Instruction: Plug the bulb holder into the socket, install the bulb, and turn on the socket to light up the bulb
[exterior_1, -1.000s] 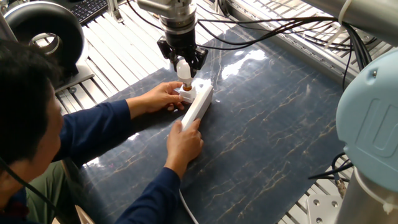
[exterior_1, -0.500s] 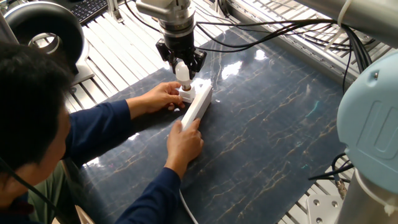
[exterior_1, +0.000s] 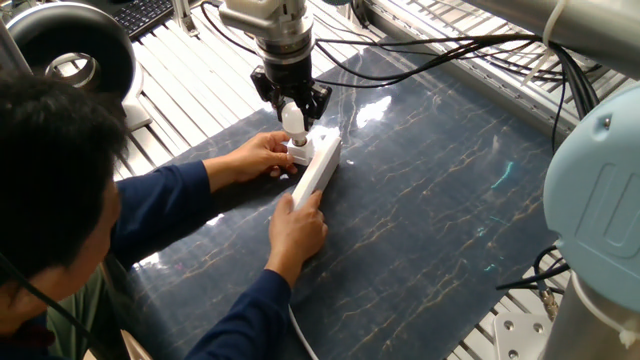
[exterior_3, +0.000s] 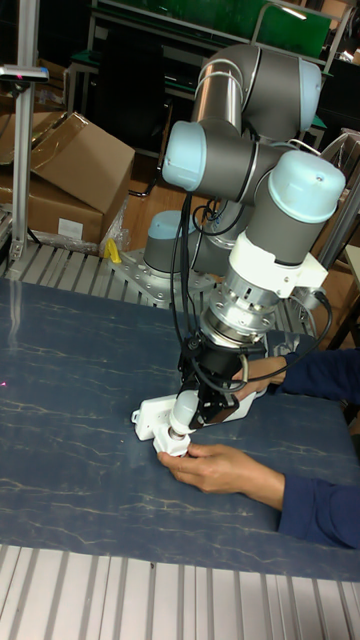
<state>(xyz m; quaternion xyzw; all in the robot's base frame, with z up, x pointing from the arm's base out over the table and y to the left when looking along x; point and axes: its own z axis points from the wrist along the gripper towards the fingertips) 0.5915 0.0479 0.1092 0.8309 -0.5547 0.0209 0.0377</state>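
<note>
The gripper (exterior_1: 291, 112) holds its jaws pinched on the bulb (exterior_1: 293, 122), seated over the bulb holder (exterior_1: 299, 152) at the socket's (exterior_1: 318, 170) 12 o'clock end. A person's hand (exterior_1: 262, 155) steadies it; any tilt could jam the bulb or tip the holder.

Gripper (exterior_1: 291, 112) lower over the socket (exterior_1: 318, 168) than a second ago.
The bulb (exterior_1: 292, 120) now sits down into the bulb holder (exterior_1: 298, 154) at the socket's far end; the orange opening seen earlier is covered. The gripper's head sits slightly nearer the socket.
</note>
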